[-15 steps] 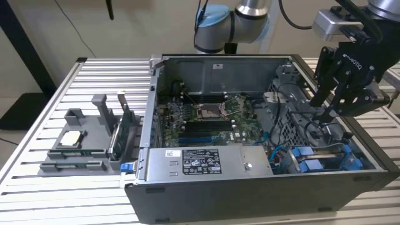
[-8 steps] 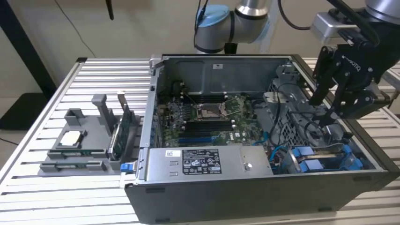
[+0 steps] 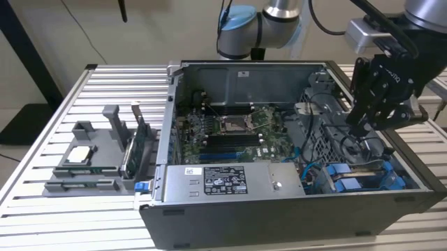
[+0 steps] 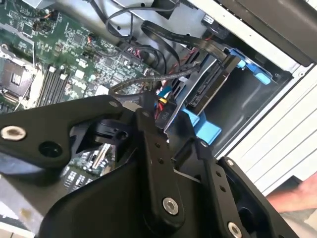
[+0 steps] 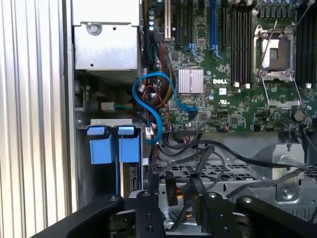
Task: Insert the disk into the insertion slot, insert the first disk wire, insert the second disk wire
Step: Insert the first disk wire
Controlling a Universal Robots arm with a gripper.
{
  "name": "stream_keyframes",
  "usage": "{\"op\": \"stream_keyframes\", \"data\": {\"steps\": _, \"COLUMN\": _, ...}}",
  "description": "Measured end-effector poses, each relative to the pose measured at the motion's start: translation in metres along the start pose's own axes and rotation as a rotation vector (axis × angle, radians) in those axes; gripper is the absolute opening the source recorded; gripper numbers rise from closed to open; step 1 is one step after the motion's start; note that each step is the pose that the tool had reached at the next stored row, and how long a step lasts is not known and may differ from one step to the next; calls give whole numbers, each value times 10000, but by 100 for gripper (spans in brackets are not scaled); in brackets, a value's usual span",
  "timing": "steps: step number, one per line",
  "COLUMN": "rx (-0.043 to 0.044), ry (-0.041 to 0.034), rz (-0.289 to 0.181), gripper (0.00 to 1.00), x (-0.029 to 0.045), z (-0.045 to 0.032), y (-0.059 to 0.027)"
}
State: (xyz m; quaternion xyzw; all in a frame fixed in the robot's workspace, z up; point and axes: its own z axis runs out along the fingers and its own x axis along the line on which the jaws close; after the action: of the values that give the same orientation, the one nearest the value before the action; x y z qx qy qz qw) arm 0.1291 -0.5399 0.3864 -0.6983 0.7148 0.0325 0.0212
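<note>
The disk [image 4: 212, 88] sits on edge in its blue carrier [image 4: 204, 127] inside the insertion slot [image 3: 363, 180], at the case's near corner on the exterior view's right. The carrier's blue tabs [image 5: 111, 148] stick out of the bay. My gripper [image 3: 359, 128] hangs just above that bay, over the case's edge. Both wrist views show its black fingers [image 5: 151, 191] still open around a small black wire connector [image 5: 170, 192] with red and yellow leads [image 4: 162, 103]. The connector is a short way from the disk's end and not touching it.
The open case holds the motherboard [image 3: 231, 130], a grey power-supply box [image 3: 223, 180], a looped blue cable [image 5: 153, 99] and several black cables [image 4: 148, 34]. A grey fixture [image 3: 91, 157] with parts stands on the slatted table at the exterior view's left. A hand [image 4: 297, 196] is beside the case.
</note>
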Motion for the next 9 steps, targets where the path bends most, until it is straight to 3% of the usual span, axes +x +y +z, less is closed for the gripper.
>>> {"op": "stream_keyframes", "data": {"steps": 3, "rx": -8, "ry": -19, "rz": -96, "gripper": 27, "x": 9, "z": -5, "y": 1}}
{"op": "stream_keyframes", "data": {"steps": 9, "rx": -51, "ry": -17, "rz": -373, "gripper": 27, "x": 12, "z": -18, "y": 1}}
